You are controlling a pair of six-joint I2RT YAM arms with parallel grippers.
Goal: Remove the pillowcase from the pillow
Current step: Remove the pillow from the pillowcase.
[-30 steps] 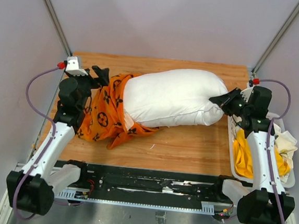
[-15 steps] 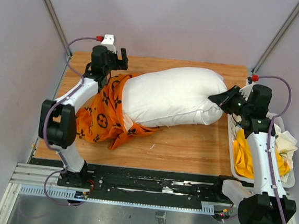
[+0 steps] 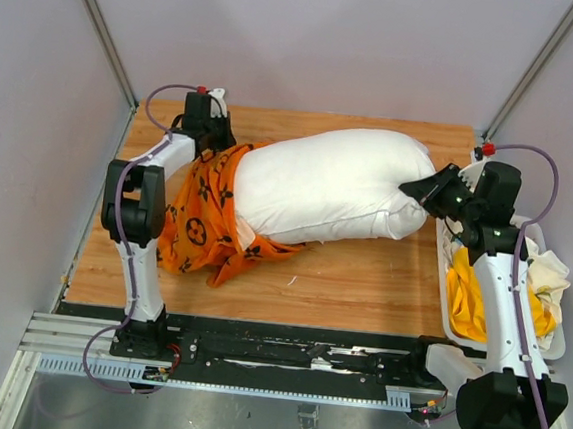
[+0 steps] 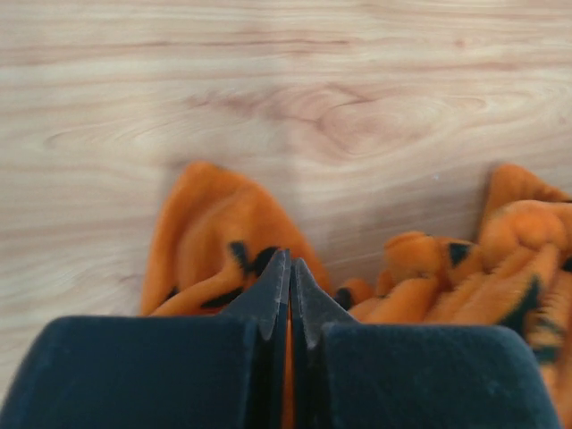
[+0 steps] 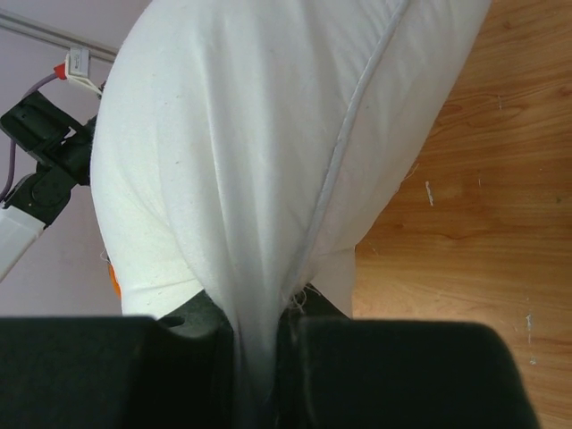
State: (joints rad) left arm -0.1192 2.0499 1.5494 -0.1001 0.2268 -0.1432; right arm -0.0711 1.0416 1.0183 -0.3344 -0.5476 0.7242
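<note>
Pillowcase [image 3: 201, 217]: fuzzy orange folds; pillow [image 3: 324, 183]: plump, smooth, white.

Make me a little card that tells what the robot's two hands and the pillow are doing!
Left hand: shut just above the bright orange, black-patterned fabric pillowcase, at its far edge
Right hand: shut on a corner of the plump white pillow
Pillow: mostly bare; pillowcase bunched at its left end
Surface: wooden table
</note>
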